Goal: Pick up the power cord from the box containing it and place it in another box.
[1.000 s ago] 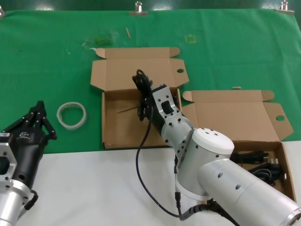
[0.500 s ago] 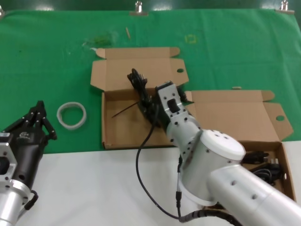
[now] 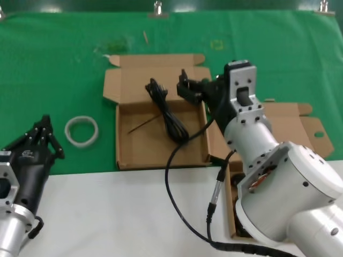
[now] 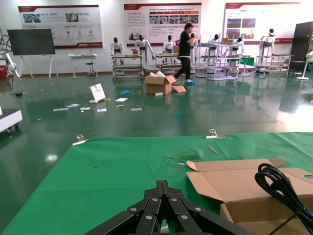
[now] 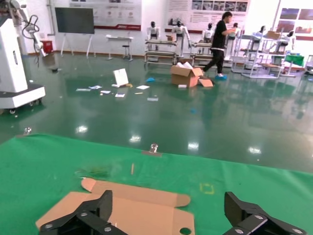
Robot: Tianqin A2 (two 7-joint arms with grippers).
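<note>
Nearest you, the left end effector (image 3: 45, 136) sits parked at the table's (image 3: 107, 214) left edge, its fingers pressed together to a point. Just beyond it a white ring (image 3: 81, 130) lies on the green cloth (image 3: 53, 64). Mid-scene, the cord (image 3: 167, 111) lies inside the left box (image 3: 128, 155), a slim bundle running diagonally across its floor. The right box (image 3: 278, 128) stands beside it, largely masked by your right arm. The right end effector (image 3: 195, 88) hangs above the left box's right wall, fingers spread wide and holding nothing.
</note>
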